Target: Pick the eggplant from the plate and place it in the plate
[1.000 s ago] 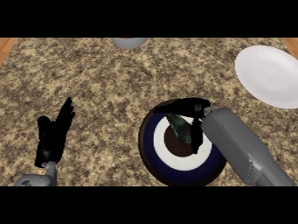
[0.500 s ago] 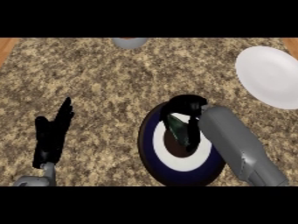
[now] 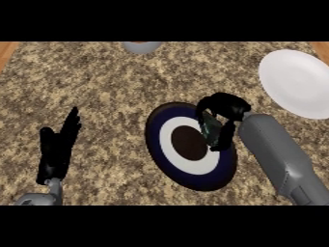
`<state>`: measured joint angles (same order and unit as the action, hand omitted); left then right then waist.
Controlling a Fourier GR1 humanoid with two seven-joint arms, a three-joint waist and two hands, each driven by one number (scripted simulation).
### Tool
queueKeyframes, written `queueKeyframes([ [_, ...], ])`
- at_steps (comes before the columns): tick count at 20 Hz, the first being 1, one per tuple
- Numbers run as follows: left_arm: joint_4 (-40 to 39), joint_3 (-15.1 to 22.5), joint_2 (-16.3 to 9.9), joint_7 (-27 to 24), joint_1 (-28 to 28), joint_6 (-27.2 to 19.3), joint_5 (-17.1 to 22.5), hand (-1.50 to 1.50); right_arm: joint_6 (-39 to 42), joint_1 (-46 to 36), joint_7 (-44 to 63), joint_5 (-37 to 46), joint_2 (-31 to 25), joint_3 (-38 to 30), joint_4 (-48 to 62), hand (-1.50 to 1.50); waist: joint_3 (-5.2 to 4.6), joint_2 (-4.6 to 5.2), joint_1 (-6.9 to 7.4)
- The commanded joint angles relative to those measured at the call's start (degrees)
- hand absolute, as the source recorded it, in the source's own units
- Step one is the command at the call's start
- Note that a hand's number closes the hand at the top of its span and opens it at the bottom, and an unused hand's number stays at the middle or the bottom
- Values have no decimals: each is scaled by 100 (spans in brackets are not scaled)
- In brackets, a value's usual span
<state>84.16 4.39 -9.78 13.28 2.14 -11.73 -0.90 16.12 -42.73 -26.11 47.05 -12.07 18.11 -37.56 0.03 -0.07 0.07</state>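
**Eggplant in right hand over dark plate; white plate lies far right**

Nearest us, we note the left hand [image 3: 59, 147] resting at the lower left of the counter [image 3: 117, 87], fingers straight and close together, holding nothing and well apart from both plates.

Next out, the dark plate [image 3: 188, 166], ringed white with a dark centre, sits at mid-counter. We see nothing lying on its face. Over its upper right rim the right hand [image 3: 222, 116] is curled round the eggplant [image 3: 211, 128], of which only a small dark-green part shows between the fingers; its long axis we cannot tell.

Farther out and to the right lies the white plate [image 3: 298, 84], holding nothing. From the hand it lies up and to the right, near but apart, so we judge the carry falls to the right arm.

At the far edge a grey bowl [image 3: 142, 46] is partly visible; its contents we cannot tell.
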Motion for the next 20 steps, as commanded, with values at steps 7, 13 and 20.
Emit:
queueKeyframes([
  [7, -412, -293, -109, -276, 160, 138, 114, 0, -1939, 433, 22, -252, -1258, -1246, -633, 150, -7, -2, -123],
  [13, -10, -19, 95, -58, -104, -45, -80, 0, -2428, 658, 422, -892, -1243, -2076, -1612, 150, -5, -38, -123],
  [20, -210, -198, -29, 36, 261, 170, -28, 0, -2121, 397, 746, -1179, -2017, -2882, -1297, 150, -2, 21, 21],
])
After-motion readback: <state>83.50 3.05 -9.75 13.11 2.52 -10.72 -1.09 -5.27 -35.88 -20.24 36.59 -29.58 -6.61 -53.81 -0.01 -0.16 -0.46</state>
